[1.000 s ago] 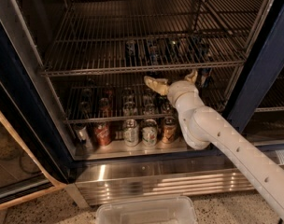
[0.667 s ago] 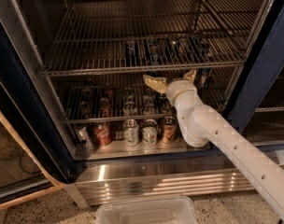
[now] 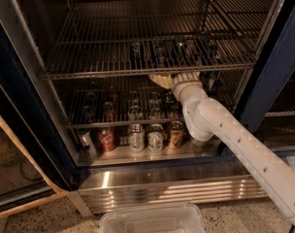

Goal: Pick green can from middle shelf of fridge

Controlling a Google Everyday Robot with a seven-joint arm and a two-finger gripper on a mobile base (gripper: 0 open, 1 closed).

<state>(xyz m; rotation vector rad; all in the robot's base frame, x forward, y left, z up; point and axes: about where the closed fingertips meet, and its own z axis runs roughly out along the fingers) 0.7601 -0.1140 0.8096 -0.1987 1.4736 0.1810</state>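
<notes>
Near right, the white arm [image 3: 244, 149] enters the fridge [image 3: 276, 76]. The gripper [image 3: 162, 80] hangs just under the upper rack [image 3: 104, 73]; it is open. Below it on the middle shelf [image 3: 118, 124], the green can [image 3: 171, 106], apparently rightmost, stands crowded: neighbours may topple, or the wrist may snag.

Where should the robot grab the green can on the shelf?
Grip the green can around its round side, midway up, coming straight in from the open front: it stands upright on the middle shelf with cans beside it. The gripper hangs just below the upper rack's front rail.
</notes>
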